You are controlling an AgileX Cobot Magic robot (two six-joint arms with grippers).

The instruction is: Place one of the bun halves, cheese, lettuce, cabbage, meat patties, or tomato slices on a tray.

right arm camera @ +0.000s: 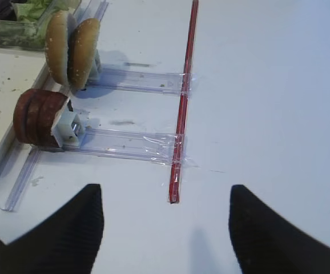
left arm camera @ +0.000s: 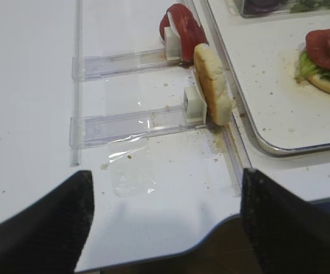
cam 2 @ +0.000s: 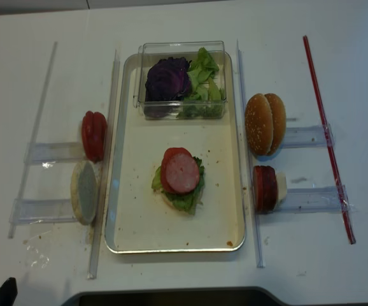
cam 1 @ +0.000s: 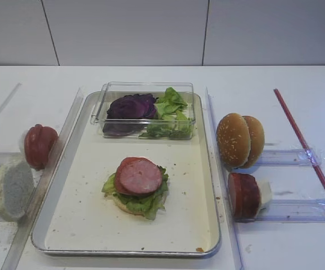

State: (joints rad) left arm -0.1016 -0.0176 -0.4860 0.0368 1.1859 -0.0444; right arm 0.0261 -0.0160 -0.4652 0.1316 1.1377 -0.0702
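On the silver tray [cam 1: 123, 251] lies a stack: pale bun half, lettuce [cam 1: 145, 202], a tomato slice, and a meat patty [cam 1: 140, 176] on top. Right of the tray, golden bun halves [cam 1: 240, 139] and meat patties [cam 1: 243, 195] stand on edge. On the left stand tomato slices [cam 1: 39, 145] and a pale bun half [cam 1: 12, 188]. Cabbage [cam 1: 131, 107] and more lettuce [cam 1: 171, 109] fill a clear box. Cheese is out of view. My right gripper [right arm camera: 165, 191] hangs open over bare table near the patties [right arm camera: 36, 117]. Beside the pale bun [left arm camera: 212, 83], my left gripper [left arm camera: 166, 174] is open and empty.
Clear plastic rails [cam 1: 289, 211] hold the standing food on both sides of the tray. A red strip [cam 1: 303, 143] runs diagonally at the far right. The table's front edge [left arm camera: 210, 234] lies just under the left gripper. A white wall closes the back.
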